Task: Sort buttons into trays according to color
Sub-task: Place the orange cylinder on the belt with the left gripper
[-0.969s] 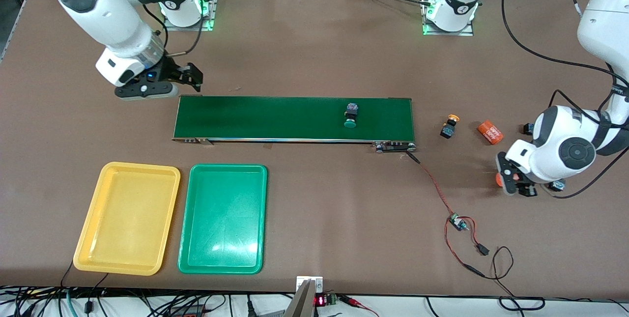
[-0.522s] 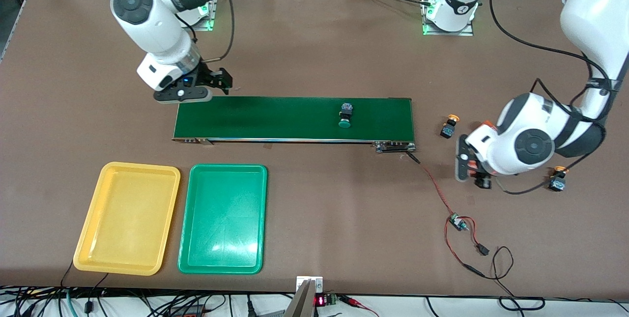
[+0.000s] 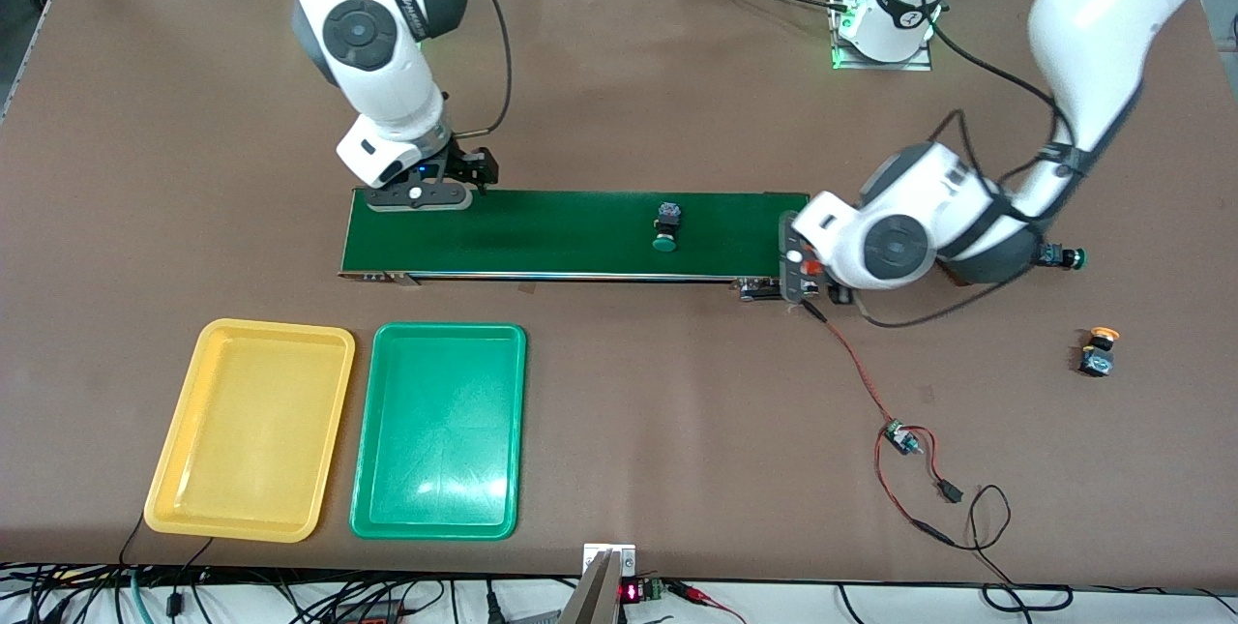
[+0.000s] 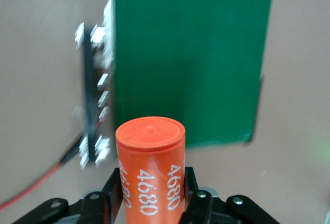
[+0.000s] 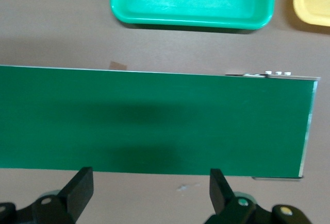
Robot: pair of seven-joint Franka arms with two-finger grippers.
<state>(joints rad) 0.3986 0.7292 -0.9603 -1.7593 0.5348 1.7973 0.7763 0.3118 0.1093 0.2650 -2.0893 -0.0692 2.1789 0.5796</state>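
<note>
Green-capped button [image 3: 665,226] lies on the conveyor belt [image 3: 542,232], about two thirds of the way toward the left arm's end; it has shifted a little toward the right arm's end since a second ago. Second green-capped button [image 3: 1061,257] sits on the table [image 3: 619,102] past the belt's left-arm end, just beside the left arm's elbow; it was hidden earlier. One orange-capped button [image 3: 1100,353] stands near the left arm's end of the table, nearer the front camera than that one. The other orange-capped button seen a second ago next to the belt end is now covered by the left arm.

Yellow tray [image 3: 253,429] and green tray [image 3: 440,430] sit side by side, nearer the front camera than the belt, yellow toward the right arm's end. Neither has moved, and no button shows in either.

Left gripper [image 4: 150,193] is clamped on an orange cylinder marked 4680 [image 4: 150,170], held upright between the fingers. It has travelled from the table's left-arm end and now hangs over the left-arm end of the belt.

Right gripper [image 3: 418,195] has its fingers [image 5: 81,188] spread wide, holding nothing. It has moved in from off the belt and is now over the belt's right-arm end.
</note>
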